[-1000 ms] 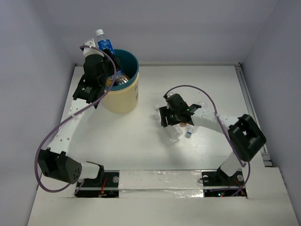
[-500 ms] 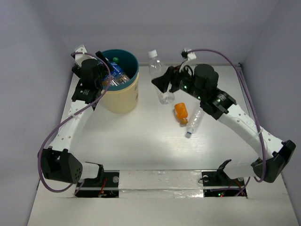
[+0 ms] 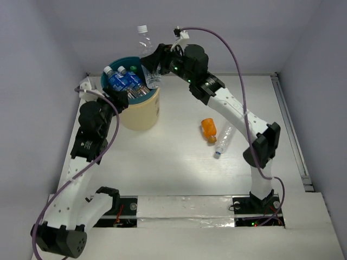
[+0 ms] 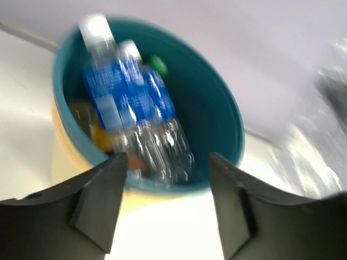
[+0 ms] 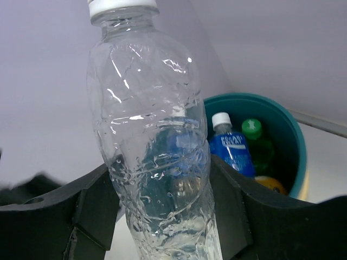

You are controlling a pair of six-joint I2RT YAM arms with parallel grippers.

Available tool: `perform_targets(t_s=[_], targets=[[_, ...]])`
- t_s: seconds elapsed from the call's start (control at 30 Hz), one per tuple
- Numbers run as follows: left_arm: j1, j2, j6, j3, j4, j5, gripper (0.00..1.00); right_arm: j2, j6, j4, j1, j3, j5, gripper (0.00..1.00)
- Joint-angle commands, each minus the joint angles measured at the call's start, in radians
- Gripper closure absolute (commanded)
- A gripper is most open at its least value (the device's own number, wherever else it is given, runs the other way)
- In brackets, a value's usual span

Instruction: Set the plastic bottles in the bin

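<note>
Right jaws: clamped on clear bottle (image 5: pixel 157 135), above the bin (image 3: pixel 142 116) rim.
Left jaws: apart, empty, beside bin.
Done: we count several bottles (image 3: pixel 123 81) inside.
Remaining: orange bottle (image 3: pixel 208 129), second clear bottle (image 3: pixel 224 142) on bench (image 3: pixel 179 162).

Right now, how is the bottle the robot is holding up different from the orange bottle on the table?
The held bottle is see-through with a white cap; the orange bottle is orange all over. The held bottle stands upright in the right gripper, up in the air near the bin; the orange bottle lies on its side on the table, no gripper on it. Both are outside the bin.
</note>
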Motion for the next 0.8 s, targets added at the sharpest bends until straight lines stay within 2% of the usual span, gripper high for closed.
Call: perform_targets(t_s=[0.0,0.03,0.07,0.17,0.27,0.33,0.53,0.63,0.77], targets=[[-0.022,-0.11,-0.082,-0.121,0.029,0.129,0.5,0.099,0.027,0.032,0.016,0.186,0.004,0.42],[-0.04,-0.13,-0.094,-0.144,0.029,0.134,0.6,0.124,0.033,0.026,0.016,0.25,0.002,0.42],[-0.069,-0.165,-0.103,-0.182,0.026,0.167,0.65,0.167,0.05,0.026,0.016,0.275,-0.004,0.41],[-0.134,-0.196,-0.123,-0.227,0.005,0.152,0.84,0.215,0.062,0.026,0.025,0.343,-0.004,0.4],[-0.247,-0.213,-0.163,-0.27,-0.024,0.085,0.92,0.251,0.058,0.026,0.035,0.339,0.016,0.34],[-0.325,-0.212,-0.192,-0.31,-0.015,0.051,0.93,0.262,0.053,-0.003,0.035,0.325,0.025,0.31],[-0.445,-0.192,-0.267,-0.405,0.035,-0.029,0.94,0.25,0.009,-0.026,0.055,0.273,0.061,0.19],[-0.507,-0.167,-0.29,-0.411,0.052,-0.066,0.9,0.23,-0.022,-0.037,0.055,0.251,0.087,0.16],[-0.574,-0.104,-0.298,-0.39,0.074,-0.101,0.78,0.196,-0.042,-0.035,0.055,0.219,0.108,0.13]])
